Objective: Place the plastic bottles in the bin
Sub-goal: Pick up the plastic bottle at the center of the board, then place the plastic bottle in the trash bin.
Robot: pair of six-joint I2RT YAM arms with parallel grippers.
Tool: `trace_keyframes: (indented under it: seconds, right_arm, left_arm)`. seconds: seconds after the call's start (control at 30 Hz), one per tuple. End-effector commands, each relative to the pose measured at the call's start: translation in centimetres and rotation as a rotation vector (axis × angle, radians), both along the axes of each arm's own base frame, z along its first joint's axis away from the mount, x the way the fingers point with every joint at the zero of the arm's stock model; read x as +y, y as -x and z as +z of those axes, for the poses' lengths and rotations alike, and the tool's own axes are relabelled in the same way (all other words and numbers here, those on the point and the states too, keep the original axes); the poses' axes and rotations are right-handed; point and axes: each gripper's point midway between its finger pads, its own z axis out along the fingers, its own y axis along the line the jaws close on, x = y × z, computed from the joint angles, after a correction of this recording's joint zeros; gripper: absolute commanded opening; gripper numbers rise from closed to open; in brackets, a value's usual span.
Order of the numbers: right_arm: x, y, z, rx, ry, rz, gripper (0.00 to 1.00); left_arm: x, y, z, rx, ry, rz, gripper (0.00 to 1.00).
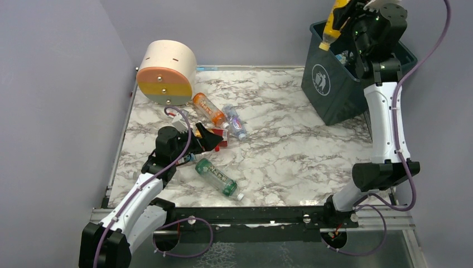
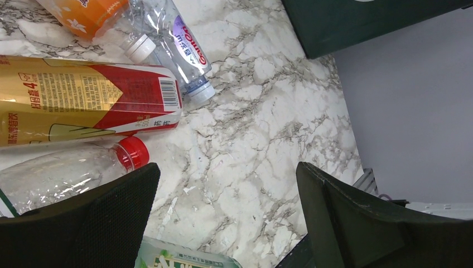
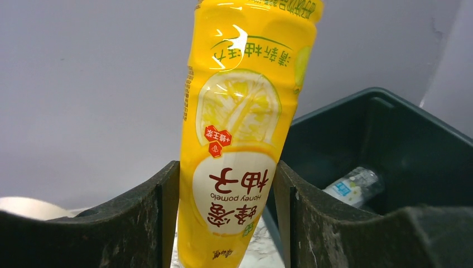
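My right gripper (image 1: 350, 18) is shut on a yellow honey-pomelo bottle (image 1: 336, 21) and holds it neck-down above the near-left rim of the dark teal bin (image 1: 330, 89). In the right wrist view the bottle (image 3: 240, 139) sits between my fingers (image 3: 150, 223), with a clear bottle (image 3: 354, 186) lying inside the bin (image 3: 401, 139). My left gripper (image 1: 209, 138) is open and empty, low over the table. Near it lie an orange bottle (image 1: 209, 108), a clear purple-labelled bottle (image 1: 235, 121) and a green bottle (image 1: 217, 177). The left wrist view also shows a clear red-capped bottle (image 2: 72, 170) by my left finger.
A red and gold drink bottle (image 2: 83, 100) lies between the other bottles, just beyond my left gripper (image 2: 226, 173). A cream cylinder with an orange and green face (image 1: 167, 71) stands at the back left. Grey walls enclose the marble table (image 1: 290, 145).
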Motion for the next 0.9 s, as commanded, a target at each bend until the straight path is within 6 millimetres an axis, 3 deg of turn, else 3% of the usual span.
trace_keyframes:
  seconds: [0.0,0.27,0.43,0.6,0.7,0.77,0.87]
  right_arm:
    - [-4.5,0.1,1.1,-0.040,-0.058,-0.120,0.46]
    - [-11.6,-0.6,-1.3,0.014,-0.176,-0.250,0.46]
    - [-13.5,-2.3,-4.2,0.075,-0.195,-0.295,0.47]
    - [-14.2,-4.1,-7.5,0.143,-0.211,-0.312,0.48]
    - [-14.1,-4.8,-9.3,0.181,-0.223,-0.307,0.60]
    - [-13.9,-4.9,-9.8,0.191,-0.233,-0.297,0.79]
    - [-13.4,-4.9,-10.0,0.190,-0.241,-0.274,0.84]
  left_arm:
    - [-0.3,0.3,0.5,-0.017,0.025,-0.023,0.99]
    - [-0.5,0.3,0.8,-0.018,0.024,-0.035,0.99]
    - [-0.5,0.2,0.9,-0.018,0.021,-0.037,0.99]
    - [-0.6,0.1,0.8,-0.018,0.021,-0.039,0.99]
    - [-0.6,0.1,0.7,-0.019,0.017,-0.042,0.99]
    - [-0.6,0.0,0.8,-0.022,0.014,-0.044,0.99]
    - [-0.6,-0.1,0.8,-0.022,0.009,-0.046,0.99]
